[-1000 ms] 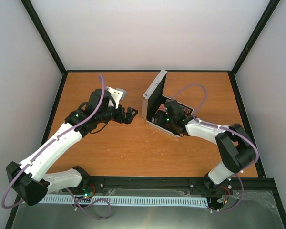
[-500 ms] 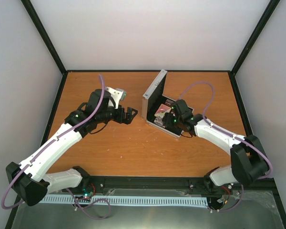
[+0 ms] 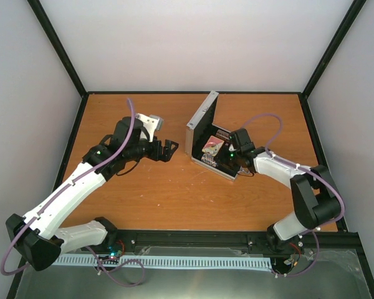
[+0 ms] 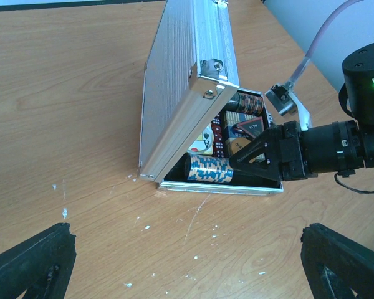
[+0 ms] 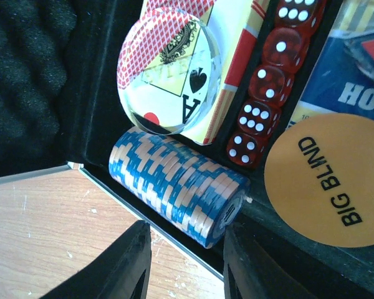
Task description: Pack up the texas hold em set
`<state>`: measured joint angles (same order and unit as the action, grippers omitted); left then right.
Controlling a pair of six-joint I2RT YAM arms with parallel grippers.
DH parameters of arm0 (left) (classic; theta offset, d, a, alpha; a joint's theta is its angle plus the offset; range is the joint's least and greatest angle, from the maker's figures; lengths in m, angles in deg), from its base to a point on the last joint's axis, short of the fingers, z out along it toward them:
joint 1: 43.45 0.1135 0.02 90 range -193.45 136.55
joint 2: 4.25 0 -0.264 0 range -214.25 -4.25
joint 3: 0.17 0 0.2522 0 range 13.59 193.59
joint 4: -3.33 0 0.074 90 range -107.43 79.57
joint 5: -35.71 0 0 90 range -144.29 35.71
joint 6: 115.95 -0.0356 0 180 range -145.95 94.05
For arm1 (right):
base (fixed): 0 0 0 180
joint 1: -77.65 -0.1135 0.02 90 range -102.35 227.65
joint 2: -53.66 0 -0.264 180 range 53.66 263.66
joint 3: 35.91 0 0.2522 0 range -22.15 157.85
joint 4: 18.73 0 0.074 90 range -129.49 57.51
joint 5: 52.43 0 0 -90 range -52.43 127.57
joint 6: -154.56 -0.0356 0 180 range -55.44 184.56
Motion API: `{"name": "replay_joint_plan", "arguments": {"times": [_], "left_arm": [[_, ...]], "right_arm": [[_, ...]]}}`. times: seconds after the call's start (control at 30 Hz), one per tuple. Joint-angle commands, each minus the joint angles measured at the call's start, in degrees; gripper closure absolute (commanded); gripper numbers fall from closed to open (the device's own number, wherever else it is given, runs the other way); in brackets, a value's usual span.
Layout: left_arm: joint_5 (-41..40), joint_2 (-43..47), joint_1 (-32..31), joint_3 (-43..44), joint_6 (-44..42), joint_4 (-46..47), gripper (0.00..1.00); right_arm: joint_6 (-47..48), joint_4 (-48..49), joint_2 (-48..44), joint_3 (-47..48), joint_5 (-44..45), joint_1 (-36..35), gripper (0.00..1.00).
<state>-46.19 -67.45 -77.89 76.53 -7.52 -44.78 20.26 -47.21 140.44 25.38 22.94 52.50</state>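
The case [image 3: 201,124] sits right of centre in the top view, lid [image 4: 181,93] half raised, chips [image 5: 174,187], dice [image 5: 265,87] and disc [image 5: 327,180] inside. The right pincer [image 5: 187,249] is closing over them; it should back out before the left pincer [image 3: 168,149], released, tips the lid shut. The wooden worktop [image 3: 162,199] is scratched and flecked white; plain white walls [image 3: 193,43] enclose it.

Plenty of bare table [image 3: 162,193] between the left gripper [image 3: 170,148] and the case [image 4: 218,189], but the tilted lid [image 4: 181,81] leans over its inside and the right gripper [image 4: 252,159] plugs the open side.
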Motion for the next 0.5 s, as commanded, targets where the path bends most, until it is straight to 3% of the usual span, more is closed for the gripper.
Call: {"name": "replay_joint_plan", "arguments": {"times": [0.0, 0.47], "left_arm": [[-0.63, 0.97, 0.33, 0.21, -0.4, -0.26, 0.0], [-0.18, 0.49, 0.38, 0.36, -0.54, -0.06, 0.0]], "right_arm": [[-1.17, 1.31, 1.72, -0.27, -1.16, 0.14, 0.67], [-0.88, 4.18, 6.18, 1.15, -4.44, 0.01, 0.69]]}}
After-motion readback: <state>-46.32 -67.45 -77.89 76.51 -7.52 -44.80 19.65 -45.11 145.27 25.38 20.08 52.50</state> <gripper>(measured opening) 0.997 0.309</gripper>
